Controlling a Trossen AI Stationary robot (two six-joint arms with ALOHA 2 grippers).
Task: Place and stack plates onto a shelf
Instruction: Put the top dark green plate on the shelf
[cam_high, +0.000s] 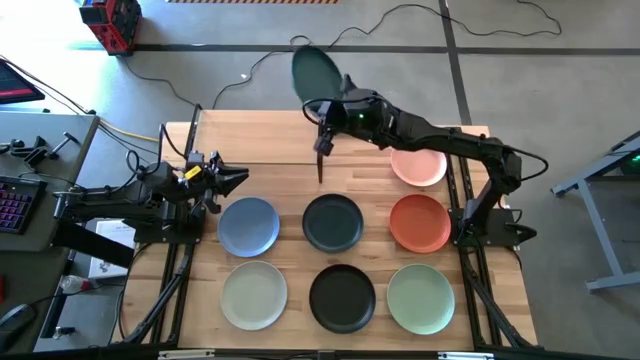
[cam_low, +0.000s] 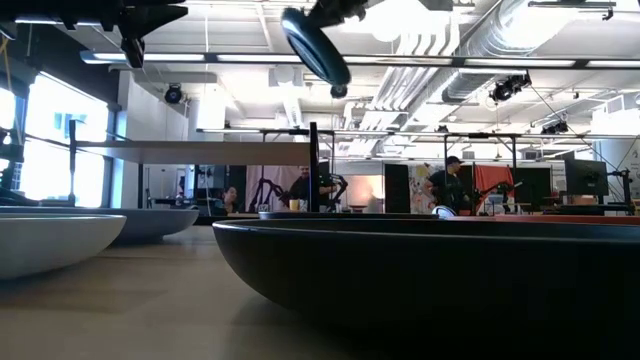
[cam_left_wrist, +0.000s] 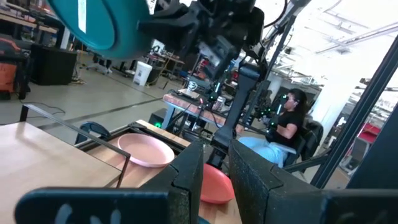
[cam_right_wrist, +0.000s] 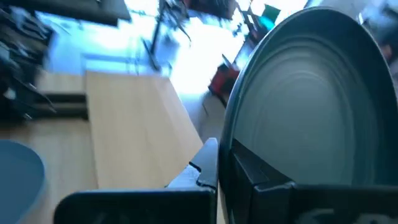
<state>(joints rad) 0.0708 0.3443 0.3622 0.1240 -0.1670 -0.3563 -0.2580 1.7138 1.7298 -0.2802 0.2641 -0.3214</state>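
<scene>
Teal plate (cam_high: 316, 74) held aloft on edge, tilted, past the table's far edge at about 12 o'clock from table centre. Right gripper (cam_high: 338, 99) clamped on its rim; right wrist view shows the fingers (cam_right_wrist: 261, 186) pinching the rim, plate inner face facing the camera. In the low view the same plate hangs high above the shelf (cam_low: 190, 152).

Shelf (cam_high: 255, 140): light board at the far left of the table, nothing on it; one black rod stands near its right end.

Seven plates flat on the table (cam_high: 290, 185). Middle row, 9 to 3 o'clock: blue (cam_high: 248, 226), charcoal (cam_high: 332, 222), orange-red (cam_high: 420, 223). Near row: cream-green (cam_high: 254, 295), black (cam_high: 342, 298), sage (cam_high: 420, 298). Pink plate (cam_high: 418, 166) lies at 12 o'clock from the orange-red one, partly under the right arm.

Left gripper (cam_high: 238, 178) waits at the table's left side, just 11 o'clock of the blue plate, fingers a little apart, holding nothing.

People are visible in the room behind the table.
</scene>
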